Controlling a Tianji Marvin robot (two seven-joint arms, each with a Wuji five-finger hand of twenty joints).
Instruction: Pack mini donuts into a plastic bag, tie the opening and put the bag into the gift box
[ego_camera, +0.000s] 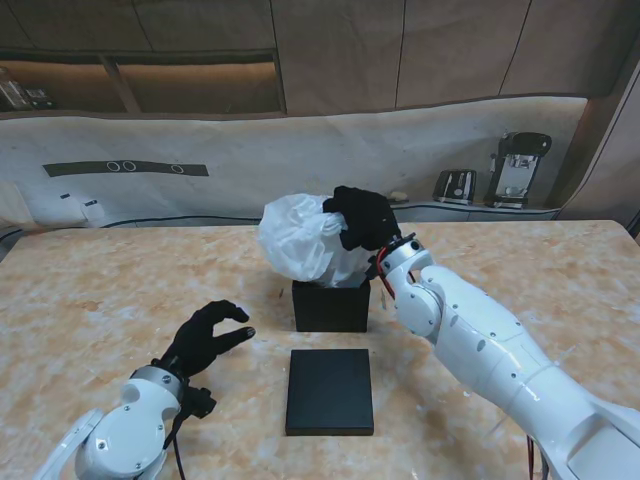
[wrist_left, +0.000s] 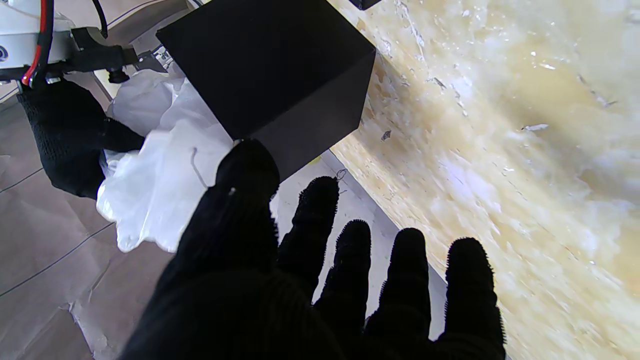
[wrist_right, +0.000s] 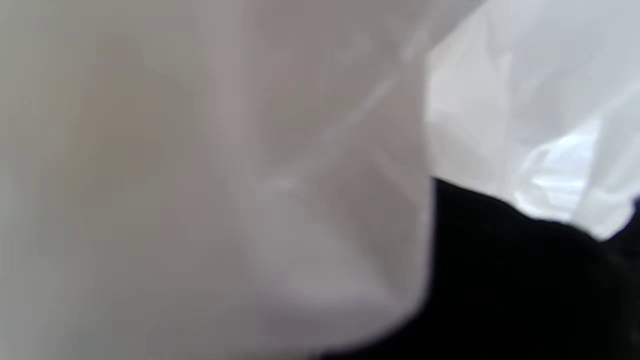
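Observation:
A white plastic bag (ego_camera: 300, 240) bulges out of the top of the black gift box (ego_camera: 331, 306) near the table's middle. My right hand (ego_camera: 362, 217) in its black glove is shut on the bag's upper right side. The bag (wrist_right: 525, 125) fills the right wrist view, so the donuts are hidden. My left hand (ego_camera: 205, 337) rests open to the left of the box, nearer to me, fingers spread and holding nothing. In the left wrist view the fingers (wrist_left: 310, 225) point at the box (wrist_left: 280, 75) and the bag (wrist_left: 160, 170).
The box's flat black lid (ego_camera: 330, 390) lies on the marble table (ego_camera: 100, 290), just nearer to me than the box. A printed kitchen backdrop behind the table shows a toaster (ego_camera: 455, 185) and a coffee machine (ego_camera: 515, 168).

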